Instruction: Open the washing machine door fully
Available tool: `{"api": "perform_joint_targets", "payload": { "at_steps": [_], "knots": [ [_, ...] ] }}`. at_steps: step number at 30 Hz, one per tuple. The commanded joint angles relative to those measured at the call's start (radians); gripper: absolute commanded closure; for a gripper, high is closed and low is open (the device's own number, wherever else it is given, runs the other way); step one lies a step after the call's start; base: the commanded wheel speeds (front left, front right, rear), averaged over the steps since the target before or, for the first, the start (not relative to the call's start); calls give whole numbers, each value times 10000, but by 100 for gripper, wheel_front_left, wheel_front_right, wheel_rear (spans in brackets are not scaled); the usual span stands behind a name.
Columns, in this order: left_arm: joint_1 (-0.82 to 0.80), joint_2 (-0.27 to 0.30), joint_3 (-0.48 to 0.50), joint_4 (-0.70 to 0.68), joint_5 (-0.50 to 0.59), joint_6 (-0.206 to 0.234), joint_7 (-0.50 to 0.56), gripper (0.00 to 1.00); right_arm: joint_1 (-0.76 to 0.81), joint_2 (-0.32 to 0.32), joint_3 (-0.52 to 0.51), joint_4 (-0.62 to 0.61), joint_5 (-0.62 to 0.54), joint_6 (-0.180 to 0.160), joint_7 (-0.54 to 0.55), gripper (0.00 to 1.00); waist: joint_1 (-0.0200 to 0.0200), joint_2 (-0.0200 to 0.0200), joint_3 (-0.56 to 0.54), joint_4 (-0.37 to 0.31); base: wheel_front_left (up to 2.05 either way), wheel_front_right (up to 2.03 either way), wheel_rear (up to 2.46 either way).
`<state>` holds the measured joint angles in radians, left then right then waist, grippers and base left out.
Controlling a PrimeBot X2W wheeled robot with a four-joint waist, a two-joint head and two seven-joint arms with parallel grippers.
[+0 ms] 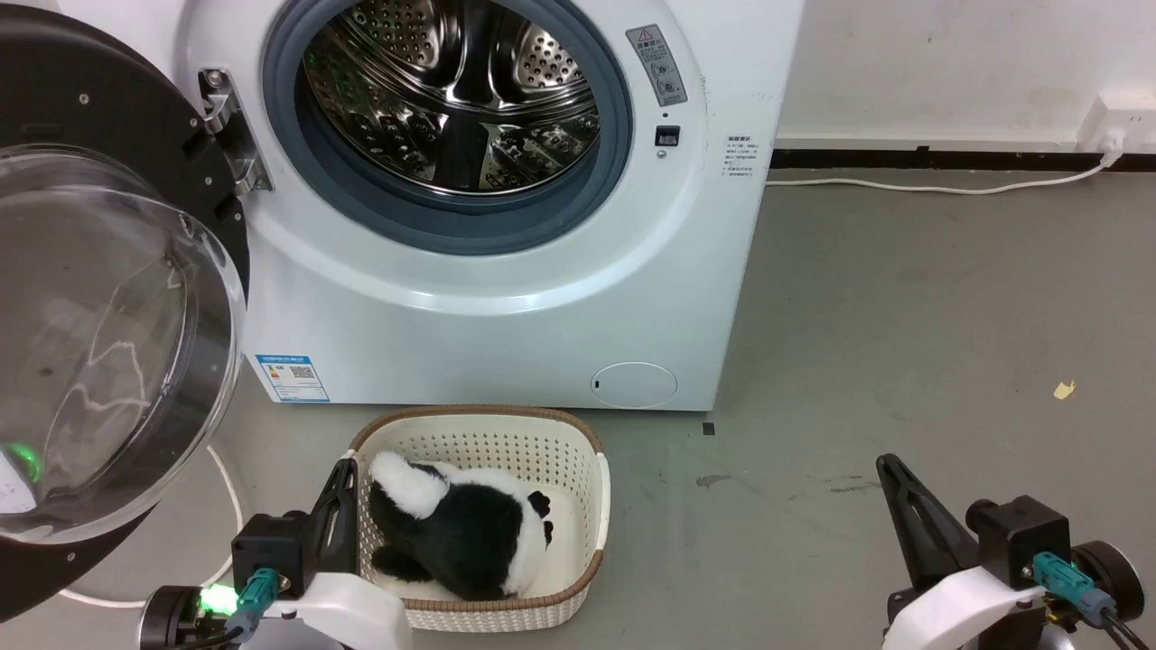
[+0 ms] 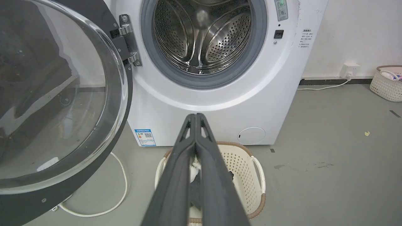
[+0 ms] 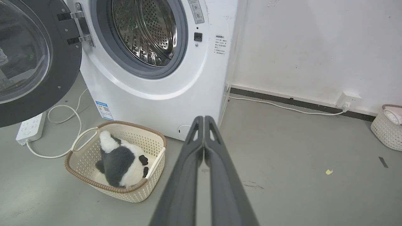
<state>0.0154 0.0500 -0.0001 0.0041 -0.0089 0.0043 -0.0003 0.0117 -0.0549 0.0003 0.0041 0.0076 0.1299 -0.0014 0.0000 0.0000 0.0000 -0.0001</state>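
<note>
The white washing machine [image 1: 506, 334] stands ahead with its steel drum [image 1: 452, 90] exposed inside a grey rubber ring. Its round black washing machine door [image 1: 99, 343], with a bulging clear glass bowl, is swung wide to the left on a metal hinge [image 1: 226, 126]; it also appears in the left wrist view as the door [image 2: 59, 94] and in the right wrist view as the door [image 3: 28, 59]. My left gripper [image 1: 343, 469] is shut, low at the lower left beside the basket, touching nothing. My right gripper [image 1: 890, 462] is shut over bare floor at the lower right.
A cream basket [image 1: 578, 460] holding a black and white plush toy [image 1: 470, 533] sits on the floor before the machine. A white power strip [image 3: 31, 127] and cable lie under the door. Another basket [image 3: 384, 125] stands by the right wall.
</note>
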Motion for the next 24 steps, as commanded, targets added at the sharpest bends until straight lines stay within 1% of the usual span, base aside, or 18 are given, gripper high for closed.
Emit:
{"api": "perform_joint_targets", "payload": {
  "at_steps": [1,24],
  "knots": [
    [-154,3,1,-41,89,-43,3,100,-117,47,-3,-41,-76,8,14,100,0,0,0,1,0,0,0],
    [-154,3,1,-41,89,-43,3,100,-117,47,-3,-41,-76,8,14,100,0,0,0,1,0,0,0]
  ]
}}
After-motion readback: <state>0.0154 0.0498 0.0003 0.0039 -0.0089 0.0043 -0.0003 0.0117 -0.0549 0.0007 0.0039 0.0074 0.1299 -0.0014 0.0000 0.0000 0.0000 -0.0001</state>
